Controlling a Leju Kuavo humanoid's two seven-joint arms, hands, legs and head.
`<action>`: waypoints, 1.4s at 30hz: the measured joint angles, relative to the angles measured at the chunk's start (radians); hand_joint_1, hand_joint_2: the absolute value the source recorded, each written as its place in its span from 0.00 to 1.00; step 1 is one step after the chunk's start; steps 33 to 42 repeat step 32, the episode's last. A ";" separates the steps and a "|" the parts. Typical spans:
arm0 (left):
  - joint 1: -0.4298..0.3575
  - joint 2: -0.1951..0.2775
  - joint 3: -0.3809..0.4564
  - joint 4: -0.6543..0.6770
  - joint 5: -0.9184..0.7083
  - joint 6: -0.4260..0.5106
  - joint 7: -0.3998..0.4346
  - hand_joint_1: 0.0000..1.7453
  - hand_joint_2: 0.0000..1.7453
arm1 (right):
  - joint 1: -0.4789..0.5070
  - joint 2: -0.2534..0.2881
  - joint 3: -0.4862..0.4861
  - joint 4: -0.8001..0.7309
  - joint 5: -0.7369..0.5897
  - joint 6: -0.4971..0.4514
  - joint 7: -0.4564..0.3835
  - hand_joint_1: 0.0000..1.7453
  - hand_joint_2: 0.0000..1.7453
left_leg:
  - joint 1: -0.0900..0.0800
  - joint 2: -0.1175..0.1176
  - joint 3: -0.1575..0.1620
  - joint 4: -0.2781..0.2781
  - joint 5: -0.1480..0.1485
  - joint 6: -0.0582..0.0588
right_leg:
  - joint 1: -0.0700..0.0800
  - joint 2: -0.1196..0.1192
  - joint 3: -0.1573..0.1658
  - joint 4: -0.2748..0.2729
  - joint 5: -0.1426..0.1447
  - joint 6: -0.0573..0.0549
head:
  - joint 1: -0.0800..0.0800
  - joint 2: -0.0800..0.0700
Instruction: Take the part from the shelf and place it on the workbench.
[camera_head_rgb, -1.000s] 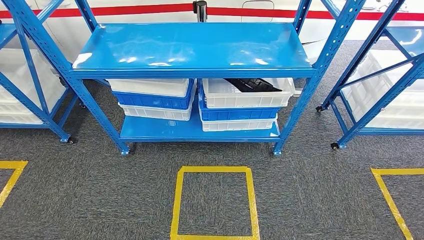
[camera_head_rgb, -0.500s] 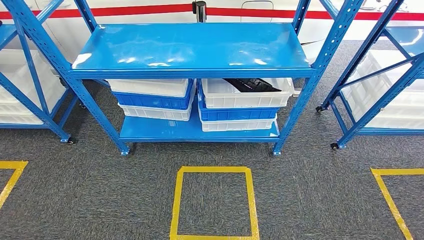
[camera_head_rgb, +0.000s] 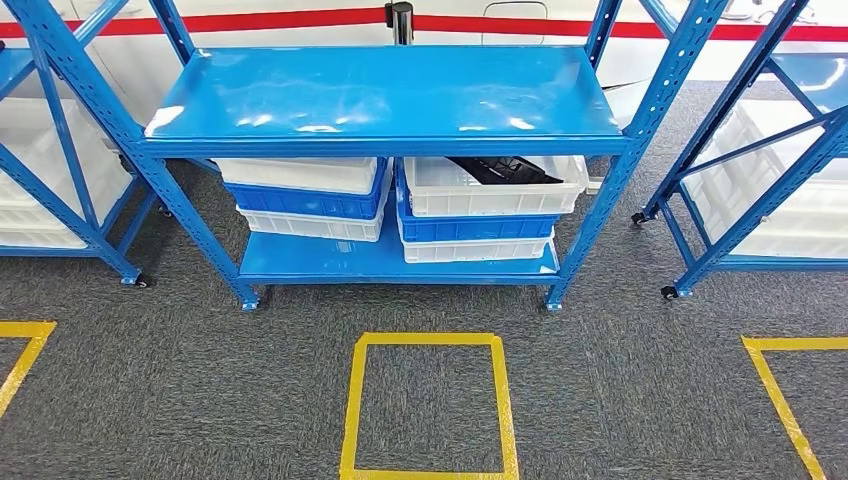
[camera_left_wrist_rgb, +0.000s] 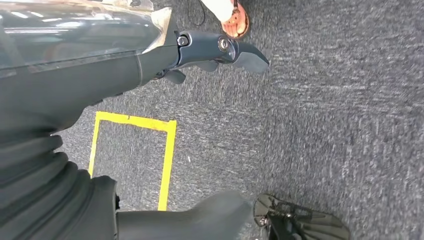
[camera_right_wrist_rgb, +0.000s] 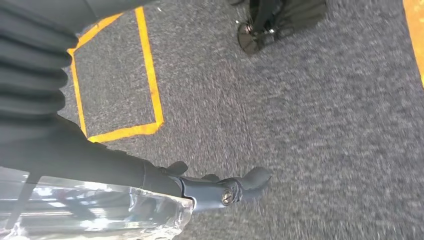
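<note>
The part (camera_head_rgb: 503, 169) I am after is a black, ribbed-looking piece lying at a slant in the top white crate (camera_head_rgb: 495, 187) of the right-hand stack. That stack stands on the lower level of the blue shelf (camera_head_rgb: 385, 92) straight ahead of me. The upper board hides the part's far end.

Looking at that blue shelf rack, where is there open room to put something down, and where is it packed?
The top shelf is bare from post to post. On the lower shelf, only a thin strip shows in front of the bins. Two stacks of white and blue bins crowd it; the right top bin holds a black part. Headroom under the top shelf looks tight.
</note>
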 joint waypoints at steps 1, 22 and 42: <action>0.006 0.004 -0.021 -0.006 0.020 -0.013 0.003 0.00 1.00 | 0.006 -0.002 0.010 -0.006 -0.005 0.015 0.004 0.00 1.00 | 0.000 0.000 0.000 0.000 0.000 0.000 | 0.000 0.000 0.000 0.000 0.000 0.000 | 0.000 0.000; 0.127 0.086 -0.466 -0.114 0.419 -0.282 0.072 0.00 0.00 | 0.120 -0.046 0.199 -0.116 -0.103 0.323 0.086 0.00 0.00 | 0.000 0.000 0.000 0.000 0.000 0.000 | 0.000 0.000 -0.001 0.000 0.000 0.000 | 0.000 0.000; 0.144 0.100 -0.543 -0.133 0.478 -0.322 0.083 0.00 0.00 | 0.136 -0.054 0.234 -0.136 -0.119 0.372 0.100 0.00 0.00 | 0.000 0.000 0.000 0.000 0.000 0.000 | 0.000 0.000 -0.005 0.000 0.000 0.000 | 0.000 0.000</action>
